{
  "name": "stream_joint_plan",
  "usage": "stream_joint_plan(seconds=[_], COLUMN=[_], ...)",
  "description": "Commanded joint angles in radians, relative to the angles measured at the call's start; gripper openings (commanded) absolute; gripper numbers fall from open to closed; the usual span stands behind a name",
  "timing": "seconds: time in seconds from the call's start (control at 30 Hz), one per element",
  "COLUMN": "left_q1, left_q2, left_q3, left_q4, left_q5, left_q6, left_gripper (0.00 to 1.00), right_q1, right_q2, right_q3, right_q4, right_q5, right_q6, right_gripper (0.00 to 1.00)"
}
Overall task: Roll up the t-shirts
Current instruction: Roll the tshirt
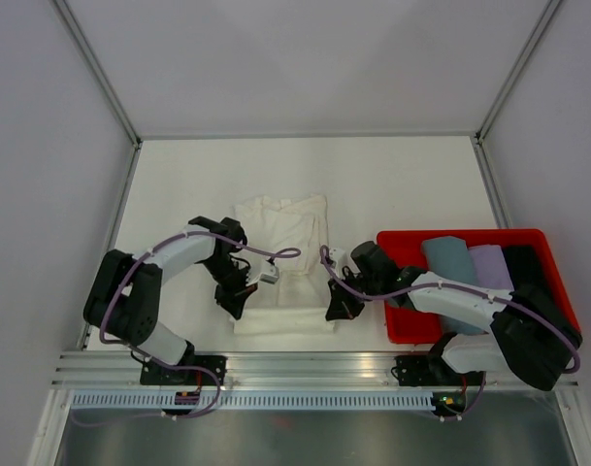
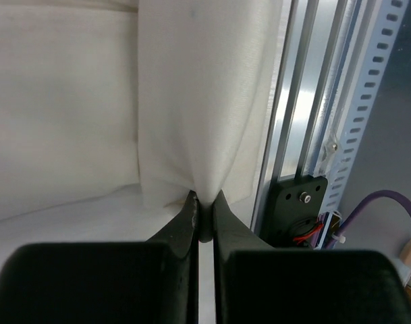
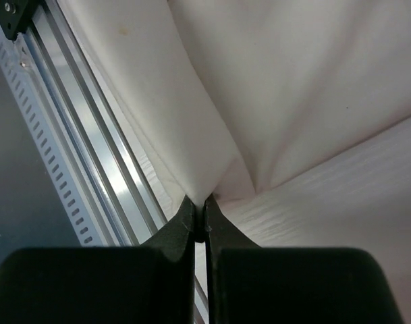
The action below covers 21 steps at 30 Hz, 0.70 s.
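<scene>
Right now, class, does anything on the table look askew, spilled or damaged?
Nothing stands out. The cream t-shirt is wrinkled but intact, its near edge pinched by the left gripper and right gripper; the other shirts sit inside the red bin.

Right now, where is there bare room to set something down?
Bare table between the cream shirt and the back wall, and left of the shirt. Crowded: the near edge, where left gripper and right gripper pinch it, and the red bin.

Bright, even, diffuse light fills the top view; shadows on the white table [image 1: 392, 184] are faint. Wrist views are dimmer: the cream t-shirt [image 2: 205, 101] folds shade softly, black foregrounds sit underexposed and slightly blurred.
</scene>
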Motion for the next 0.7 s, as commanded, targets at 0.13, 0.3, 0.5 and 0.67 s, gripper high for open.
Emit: stream_joint_plan(seconds=[0.13,0.3,0.5,0.67], left_q1=[0.029,0.06,0.093,0.097], left_q2=[0.097,0.103,0.073,0.019], left_q3=[0.036,0.081,0.095,0.131], left_q4=[0.051,0.071,0.06,0.05], left_q5=[-0.043,-0.028,-0.034,-0.002], left_q6=[0.021,-0.033,-0.053,-0.114], left_gripper=[0.19,0.33,0.43,0.45], right_q1=[-0.052,-0.061,-0.062,-0.062], right_q2=[0.113,0.107,0.118,0.11], right_q3=[0.028,0.022,0.051,0.065], right_q4=[0.01,0.049,0.029,0.036], right_q5=[0.002,0.032,0.055,0.057], right_q6=[0.019,0.05,0.043,0.041], right_gripper=[0.09,0.24,0.34,0.34])
